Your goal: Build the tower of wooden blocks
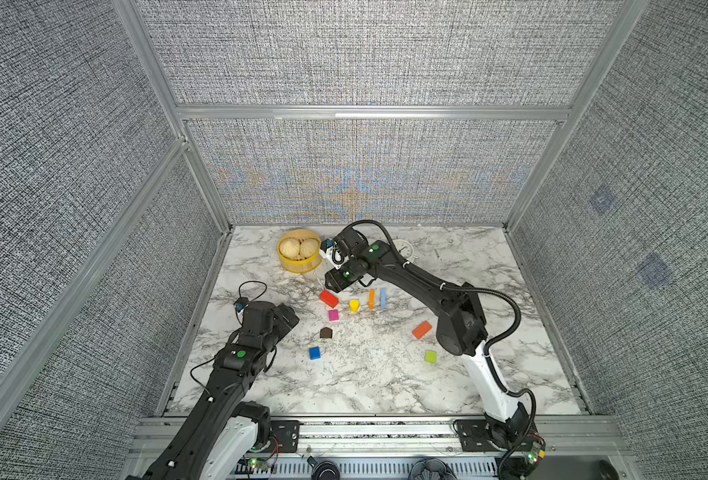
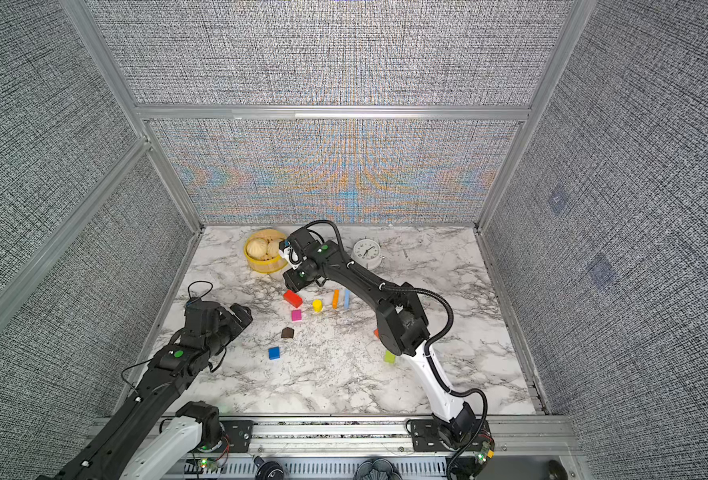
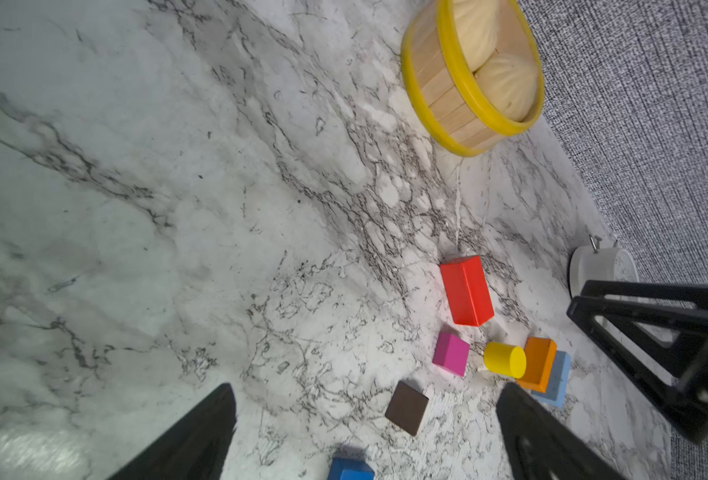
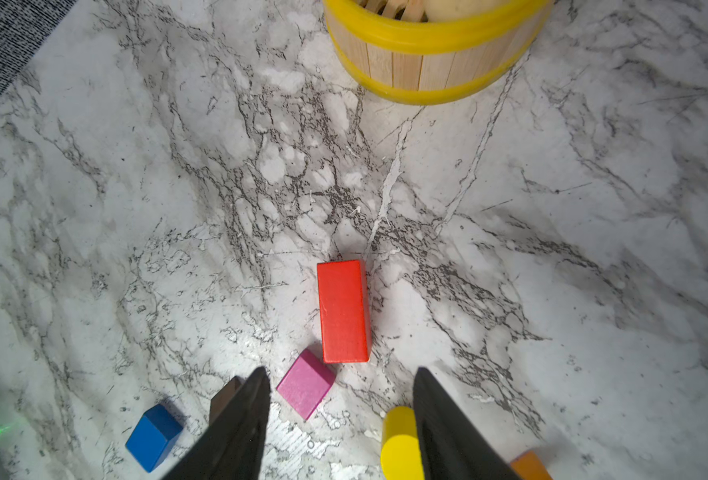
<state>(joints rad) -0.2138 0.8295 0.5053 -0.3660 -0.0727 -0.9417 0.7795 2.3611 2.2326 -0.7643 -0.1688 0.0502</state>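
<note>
The wood blocks lie loose on the marble table (image 1: 368, 386). They are a red brick (image 1: 328, 298), a pink cube (image 1: 333, 315), a yellow cylinder (image 1: 354, 306), a brown house piece (image 1: 325, 332), a blue cube (image 1: 314, 353), a flat orange brick (image 1: 422, 329) and a green cube (image 1: 430, 356). An orange brick (image 1: 371, 299) and a light-blue brick (image 1: 383, 298) stand on end side by side. No tower shows. My right gripper (image 4: 341, 372) hangs open and empty above the red brick (image 4: 344, 311). My left gripper (image 3: 368, 388) is open near the brown piece (image 3: 406, 408).
A yellow steamer basket (image 1: 298, 262) with buns stands at the back, just left of the right wrist. A white alarm clock (image 2: 366, 251) sits at the back behind the right arm. Grey fabric walls close in three sides of the table.
</note>
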